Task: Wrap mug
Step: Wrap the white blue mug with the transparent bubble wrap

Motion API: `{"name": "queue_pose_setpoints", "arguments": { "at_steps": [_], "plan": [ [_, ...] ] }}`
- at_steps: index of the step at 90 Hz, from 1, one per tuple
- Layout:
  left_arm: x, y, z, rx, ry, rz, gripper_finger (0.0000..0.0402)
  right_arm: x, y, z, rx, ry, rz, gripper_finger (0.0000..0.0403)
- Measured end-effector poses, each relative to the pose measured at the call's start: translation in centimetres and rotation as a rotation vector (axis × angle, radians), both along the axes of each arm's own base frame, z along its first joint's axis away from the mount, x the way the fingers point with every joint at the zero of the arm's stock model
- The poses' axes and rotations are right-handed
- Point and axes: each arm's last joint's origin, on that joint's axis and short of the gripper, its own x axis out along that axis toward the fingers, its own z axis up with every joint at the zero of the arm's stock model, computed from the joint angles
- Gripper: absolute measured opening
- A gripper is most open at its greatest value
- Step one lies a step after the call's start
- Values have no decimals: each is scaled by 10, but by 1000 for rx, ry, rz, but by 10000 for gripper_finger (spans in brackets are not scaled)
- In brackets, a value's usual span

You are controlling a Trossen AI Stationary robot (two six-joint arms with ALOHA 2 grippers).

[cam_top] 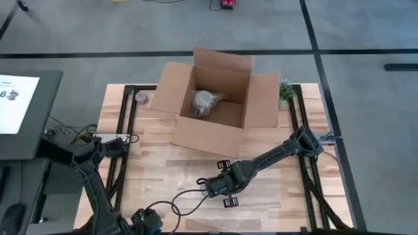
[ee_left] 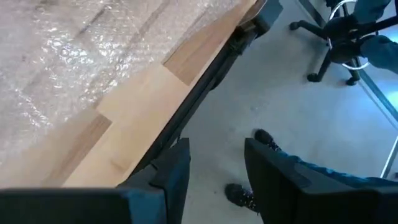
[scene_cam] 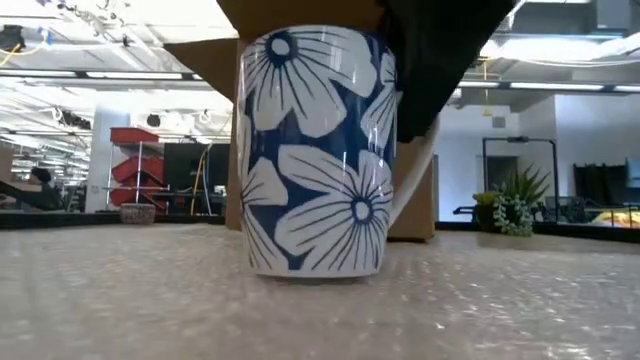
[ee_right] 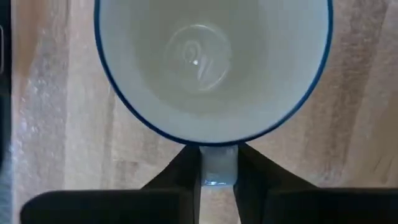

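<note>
Mug upright on bubble wrap, near middle of the table.

My right gripper is clamped on its handle; left gripper waits apart off the near-left edge. I judge it rigid, glazed-slick, breakable; the handle's my safest hold.

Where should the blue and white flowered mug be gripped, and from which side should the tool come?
By its handle, from above. The mug stands upright on the bubble wrap, mouth up, so the handle runs vertically and is clear at the side. The right tool is shut on it this way, one finger on each flat face. The body looks too wide to span.
</note>
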Motion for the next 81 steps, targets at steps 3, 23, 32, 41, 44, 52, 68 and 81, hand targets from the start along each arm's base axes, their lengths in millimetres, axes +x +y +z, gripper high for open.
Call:
{"name": "queue_pose_setpoints", "arguments": {
  "at_steps": [3,23,32,41,44,52,68,81],
  "plan": [
    [0,0,0,-1,2,4,133,1,2,5,12,-18,-15,45],
    [-11,2,-3,21,67,39,133,12,8,27,60,-174,-196,45],
    [-18,5,-4,51,105,68,133,15,8,16,64,-156,-298,45],
    [-20,8,-5,80,123,83,133,18,9,6,65,-135,-383,45],
    [-21,8,-5,84,124,83,133,19,9,3,61,-134,-410,45],
    [-21,9,-5,94,126,72,133,19,9,0,61,-131,-462,45],
    [-22,9,-5,112,127,43,133,23,7,-6,49,-144,-499,45],
    [-21,9,-5,116,126,38,133,26,6,-11,47,-137,-505,61]
  ]
}}
